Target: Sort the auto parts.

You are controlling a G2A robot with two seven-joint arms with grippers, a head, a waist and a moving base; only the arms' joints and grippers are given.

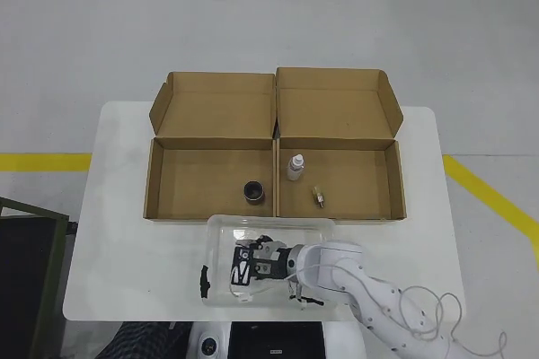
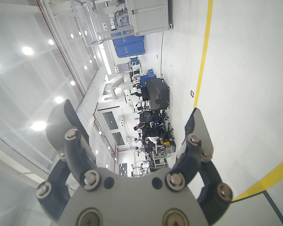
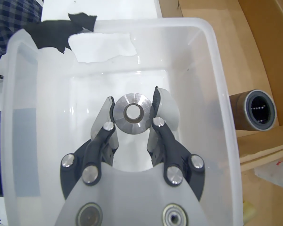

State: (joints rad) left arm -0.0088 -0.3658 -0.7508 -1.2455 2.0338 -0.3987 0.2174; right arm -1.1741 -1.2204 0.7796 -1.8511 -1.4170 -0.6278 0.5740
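Right claw (image 3: 133, 95) is down inside the clear plastic bin (image 3: 214, 55), fingers pinched on either side of a shiny metal bushing (image 3: 132, 114), a round flanged piece with a hole through the middle. Can't tell if the bushing is touching the bin floor or held just off it. Left claw (image 2: 131, 106) is spread wide apart and aimed off at the room, away from the table. On to the layout, big stuff first: a white table (image 1: 117, 224) holds two open cardboard boxes side by side at the back, flaps folded up. The left box (image 1: 189, 179) and right box (image 1: 359, 179) share a middle wall. The bin sits just beside the near edge of those boxes, roughly centered on where they meet, and the right arm comes into it from the robot's side. A scrap of black tape (image 3: 54, 34) is stuck on the bin's rim at the end away from the arm. Inside the left box, a dark linear bearing (image 1: 253, 190) lies near the shared wall. In the right box, a small white bottle (image 1: 295, 167) stands close to that same wall, with a tiny brass fitting (image 1: 318, 195) lying near it.
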